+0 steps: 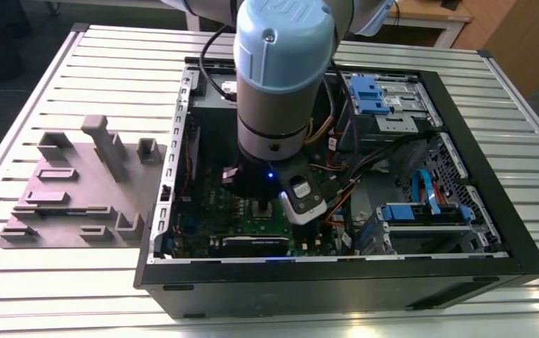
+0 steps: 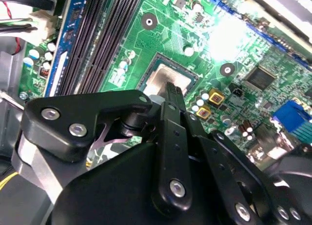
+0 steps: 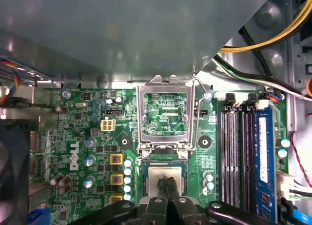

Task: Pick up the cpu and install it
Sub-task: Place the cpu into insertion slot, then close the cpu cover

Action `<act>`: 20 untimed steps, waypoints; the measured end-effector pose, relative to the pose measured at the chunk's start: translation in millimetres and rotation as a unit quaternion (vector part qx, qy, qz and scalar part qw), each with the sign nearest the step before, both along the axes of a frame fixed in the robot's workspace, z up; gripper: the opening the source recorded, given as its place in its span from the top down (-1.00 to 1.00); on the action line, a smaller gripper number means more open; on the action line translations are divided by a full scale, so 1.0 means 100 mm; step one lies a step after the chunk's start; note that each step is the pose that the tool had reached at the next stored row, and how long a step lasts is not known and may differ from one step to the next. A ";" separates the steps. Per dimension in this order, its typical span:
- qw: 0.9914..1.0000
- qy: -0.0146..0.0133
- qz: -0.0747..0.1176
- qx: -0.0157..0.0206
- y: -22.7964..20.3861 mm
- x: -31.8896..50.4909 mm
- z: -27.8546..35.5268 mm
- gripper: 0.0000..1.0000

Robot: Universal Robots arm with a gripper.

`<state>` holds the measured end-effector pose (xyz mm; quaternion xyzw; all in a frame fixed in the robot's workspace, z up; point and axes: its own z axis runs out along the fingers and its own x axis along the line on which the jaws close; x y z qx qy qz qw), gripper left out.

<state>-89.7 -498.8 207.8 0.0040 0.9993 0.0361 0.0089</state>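
Green motherboard (image 3: 73,137): lies inside the open computer case (image 1: 345,282).
Silvery cpu (image 3: 165,172): sits in its socket, just beside the flipped-open metal frame (image 3: 165,112).
Your gripper (image 3: 166,182): fingers drawn close together, tips on the cpu's top.
Around you: memory slots (image 3: 239,152) close alongside; yellow cables (image 3: 273,34) near.

The arm (image 1: 271,105) is showing a pale blue cap (image 1: 283,39), silver-grey tube and glowing blue light (image 1: 269,174), its black gripper (image 2: 171,91) carrying silver screws (image 2: 50,113).
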 end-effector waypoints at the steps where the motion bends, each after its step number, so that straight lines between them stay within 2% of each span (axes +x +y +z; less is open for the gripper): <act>1: 1.000 0.000 -0.001 0.000 0.000 0.000 0.016 0.80; 9: 1.000 0.000 -0.022 0.000 0.000 0.000 0.050 0.80; 13: 1.000 0.000 -0.023 -0.001 0.000 0.000 0.072 0.80; 20: 1.000 0.000 -0.024 -0.003 0.000 0.000 0.073 0.80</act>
